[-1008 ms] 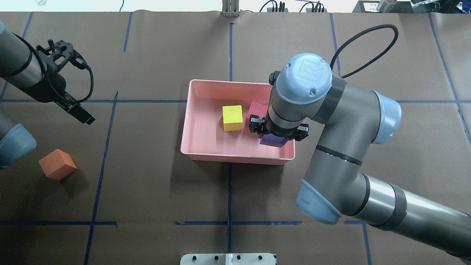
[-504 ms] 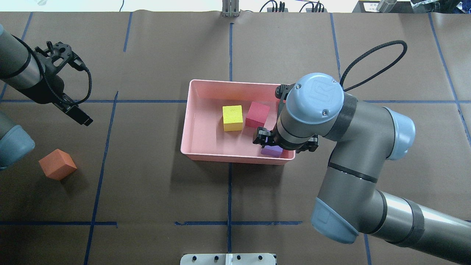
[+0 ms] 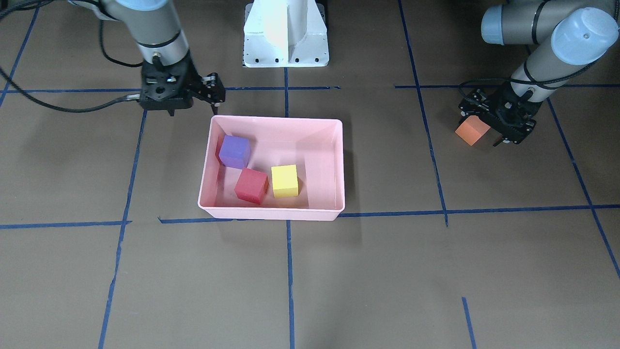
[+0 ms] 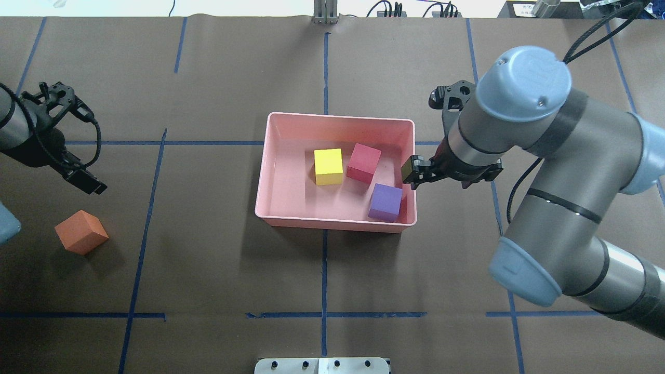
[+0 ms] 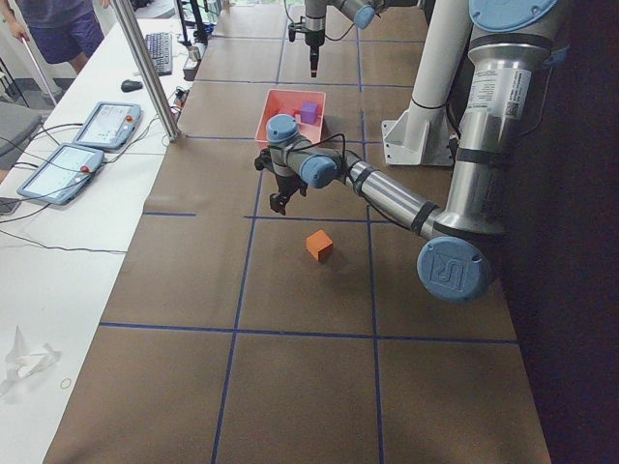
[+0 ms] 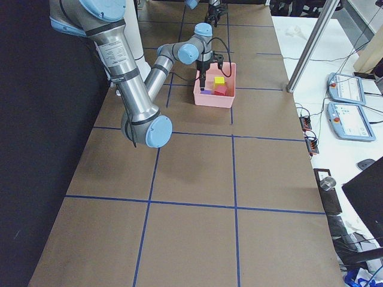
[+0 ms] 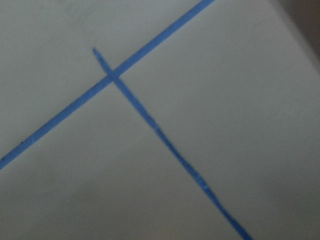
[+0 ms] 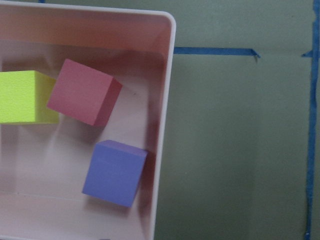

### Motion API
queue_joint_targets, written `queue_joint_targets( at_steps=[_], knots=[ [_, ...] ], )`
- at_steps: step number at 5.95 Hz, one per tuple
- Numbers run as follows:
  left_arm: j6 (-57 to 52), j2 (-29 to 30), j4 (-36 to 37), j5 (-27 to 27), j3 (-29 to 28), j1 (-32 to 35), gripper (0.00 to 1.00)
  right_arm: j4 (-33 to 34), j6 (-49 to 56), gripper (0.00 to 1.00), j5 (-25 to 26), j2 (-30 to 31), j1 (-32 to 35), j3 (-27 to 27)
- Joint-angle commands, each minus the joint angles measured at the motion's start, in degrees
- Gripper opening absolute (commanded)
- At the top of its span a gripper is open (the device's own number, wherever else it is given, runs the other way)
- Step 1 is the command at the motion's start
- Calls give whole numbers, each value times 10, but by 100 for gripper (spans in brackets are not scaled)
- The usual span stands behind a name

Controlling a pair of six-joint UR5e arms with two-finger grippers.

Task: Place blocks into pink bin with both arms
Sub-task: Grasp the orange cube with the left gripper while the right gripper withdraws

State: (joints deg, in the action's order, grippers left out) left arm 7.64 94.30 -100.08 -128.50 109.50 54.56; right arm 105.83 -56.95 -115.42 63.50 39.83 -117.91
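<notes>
orange block unobstructed on table, pink bin's left end open

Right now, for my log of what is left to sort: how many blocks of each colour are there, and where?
Yellow block: 1, in the pink bin
Red block: 1, in the bin
Purple block: 1, in the bin
Orange block: 1, on the table, outside the bin
Total: 4 blocks, 3 of them in the bin

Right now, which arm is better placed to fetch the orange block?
Left. Its gripper hangs close by the orange block on its side of the table; the right gripper is far across, beside the bin.
</notes>
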Motion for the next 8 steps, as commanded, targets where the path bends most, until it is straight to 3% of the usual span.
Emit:
queue_joint_targets(
  at_steps=[1, 2, 3, 8],
  knots=[
    [25, -75, -125, 11, -3, -5, 100, 0, 115, 100, -44, 46, 62, -14],
    [26, -102, -190, 35, -10, -16, 100, -3, 143, 100, -50, 70, 75, -22],
    [27, -109, -203, 41, -10, -27, 100, -4, 153, 100, -50, 76, 81, -24],
    [55, -120, -209, 60, -35, -103, 100, -4, 159, 100, -50, 95, 84, -34]
  ],
)
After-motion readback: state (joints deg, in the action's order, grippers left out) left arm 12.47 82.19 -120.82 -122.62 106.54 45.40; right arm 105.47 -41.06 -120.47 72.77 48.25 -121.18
